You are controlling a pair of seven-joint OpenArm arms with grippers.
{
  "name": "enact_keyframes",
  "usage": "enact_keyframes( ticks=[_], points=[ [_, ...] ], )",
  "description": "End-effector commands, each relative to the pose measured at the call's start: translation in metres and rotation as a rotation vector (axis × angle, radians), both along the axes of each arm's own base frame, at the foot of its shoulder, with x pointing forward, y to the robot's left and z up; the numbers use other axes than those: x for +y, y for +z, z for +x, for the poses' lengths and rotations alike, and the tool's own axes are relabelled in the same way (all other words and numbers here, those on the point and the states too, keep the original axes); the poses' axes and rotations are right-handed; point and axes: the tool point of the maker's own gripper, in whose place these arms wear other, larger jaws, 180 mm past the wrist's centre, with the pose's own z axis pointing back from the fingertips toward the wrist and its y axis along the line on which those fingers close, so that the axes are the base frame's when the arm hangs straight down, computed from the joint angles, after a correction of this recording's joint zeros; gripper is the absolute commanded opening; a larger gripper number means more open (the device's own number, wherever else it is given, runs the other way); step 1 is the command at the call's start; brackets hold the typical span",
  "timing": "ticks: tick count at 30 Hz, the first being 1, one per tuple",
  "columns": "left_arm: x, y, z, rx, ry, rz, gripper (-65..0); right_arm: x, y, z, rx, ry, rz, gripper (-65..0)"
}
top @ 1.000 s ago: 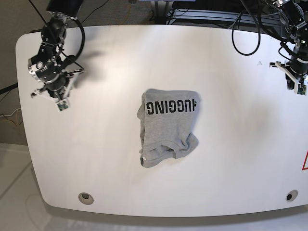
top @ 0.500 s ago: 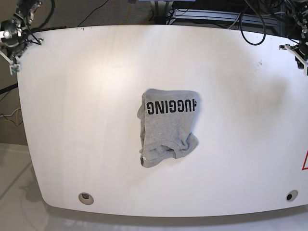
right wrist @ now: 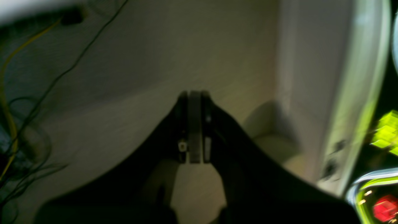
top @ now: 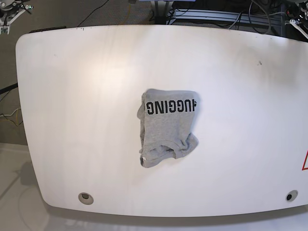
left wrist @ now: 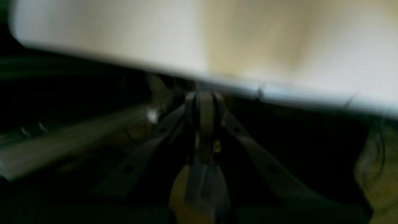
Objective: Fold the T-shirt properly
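The grey T-shirt (top: 166, 127) lies folded into a small bundle in the middle of the white table (top: 72, 96), with the black lettering "HUGGING" (top: 171, 107) facing up at its far end. Its near end is bunched and wrinkled. Both grippers are far from it. My left gripper (left wrist: 205, 105) is shut and empty, beyond the table's far edge; only a bit of it shows in the base view's top right corner (top: 299, 19). My right gripper (right wrist: 194, 102) is shut and empty over the floor, at the base view's top left corner (top: 7, 13).
Two round holes sit near the table's front edge, one left (top: 85, 197) and one right (top: 288, 196). A red mark (top: 305, 161) shows at the right edge. Cables and metal rails (top: 207, 14) run behind the table.
Both arms have pulled back from above the table's sides to the far corners, almost out of the base view. The T-shirt has not moved.
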Motion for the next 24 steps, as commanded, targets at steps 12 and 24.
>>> enact_keyframes(
  ticks=[12, 24],
  points=[
    [0.018, -0.058, -0.09, 0.121, 0.142, -0.056, -64.1, 0.026, -0.084, -0.097, -0.079, -0.216, 0.182, -65.0],
    [-0.056, -0.151, -0.131, 0.196, 0.132, -0.316, -64.1, 0.122, -0.15, -0.128, -0.038, -0.199, 0.491, -65.0]
  ],
)
